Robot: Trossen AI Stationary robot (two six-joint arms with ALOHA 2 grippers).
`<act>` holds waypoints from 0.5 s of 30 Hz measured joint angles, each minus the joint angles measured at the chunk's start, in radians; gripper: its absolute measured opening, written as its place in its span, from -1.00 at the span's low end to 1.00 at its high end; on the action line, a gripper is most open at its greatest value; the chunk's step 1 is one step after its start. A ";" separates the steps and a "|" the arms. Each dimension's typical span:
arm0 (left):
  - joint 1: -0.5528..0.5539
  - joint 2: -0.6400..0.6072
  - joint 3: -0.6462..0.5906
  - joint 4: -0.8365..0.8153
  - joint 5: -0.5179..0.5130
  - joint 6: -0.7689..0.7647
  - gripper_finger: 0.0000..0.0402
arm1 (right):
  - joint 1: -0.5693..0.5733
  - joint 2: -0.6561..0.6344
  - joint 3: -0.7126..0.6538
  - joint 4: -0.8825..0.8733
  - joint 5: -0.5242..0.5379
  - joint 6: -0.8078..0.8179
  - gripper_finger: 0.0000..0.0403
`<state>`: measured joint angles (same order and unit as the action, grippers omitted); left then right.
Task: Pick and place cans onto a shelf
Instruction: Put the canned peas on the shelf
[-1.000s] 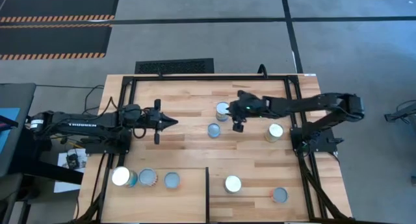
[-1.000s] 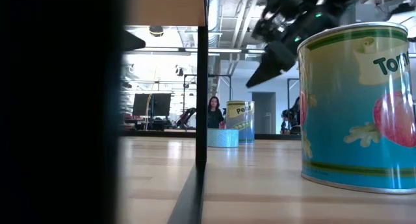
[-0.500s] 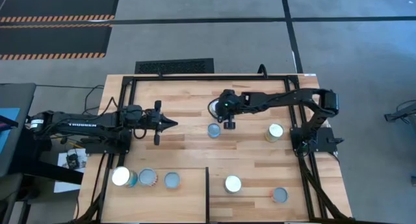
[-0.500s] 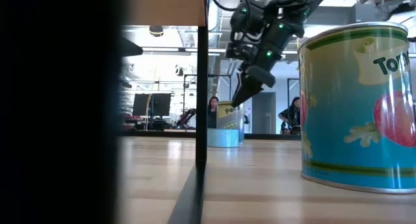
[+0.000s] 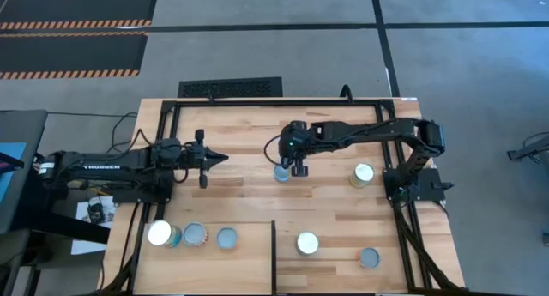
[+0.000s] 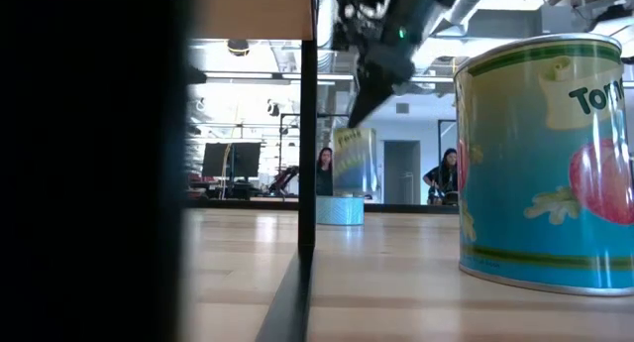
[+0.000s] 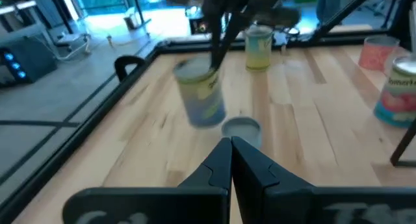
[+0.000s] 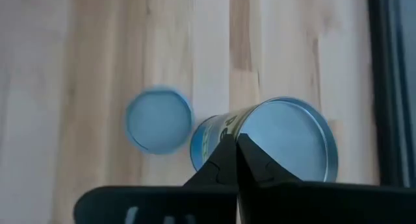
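- Step in hand, as judged: the pick. One tin is gripped; the carry to the shelf (image 5: 206,270) is not yet begun.
- Right gripper (image 8: 235,146): it is held over the middle of the table (image 5: 249,193). The jaws are drawn almost fully together, and only a thin edge is pinched between the tips.
- What is pinched: the rim of the yellow-green can (image 8: 286,143). Its silvery top is seen just beyond the fingertips, with the body hanging below them. In the left wrist view the can is seen tipped. In the low view its base appears off the boards, though full clearance cannot be confirmed.
- A short blue can (image 8: 158,119) stands just beside the jaws, apart from the held tin and not touched.
- Left gripper (image 5: 219,158): it is parked over its own half of the table with the jaws shut and nothing held, the tips pointed toward the right gripper.
- The shelf lies well apart from the right jaws, past the short blue can and toward the left arm's side. Three tins are already stood on it in a row, and bare panel is left beside them.
- Next move, as judged: a straight lift is called for before any sideways travel, so that the short blue can is cleared. A rim pinch is a thin hold, so swing or slip of the tipped tin is to be expected. An upright set-down on bare shelf is wanted, away from the row.
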<state>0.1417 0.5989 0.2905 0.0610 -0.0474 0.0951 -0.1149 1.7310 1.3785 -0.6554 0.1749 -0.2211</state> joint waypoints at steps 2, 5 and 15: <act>0.000 -0.041 -0.001 -0.048 -0.018 -0.001 -1.00 | 0.034 0.001 0.056 -0.045 0.027 0.022 -0.97; 0.000 -0.100 -0.001 -0.112 -0.047 -0.003 -1.00 | 0.093 0.001 0.160 -0.127 0.066 0.079 -0.98; 0.000 -0.225 -0.001 -0.161 -0.117 -0.037 -1.00 | 0.362 0.013 0.517 -0.266 0.097 0.245 -0.98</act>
<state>0.1419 0.3737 0.2897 -0.0998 -0.1644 0.0584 0.2467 1.7442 1.8958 -0.9219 0.2718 0.0237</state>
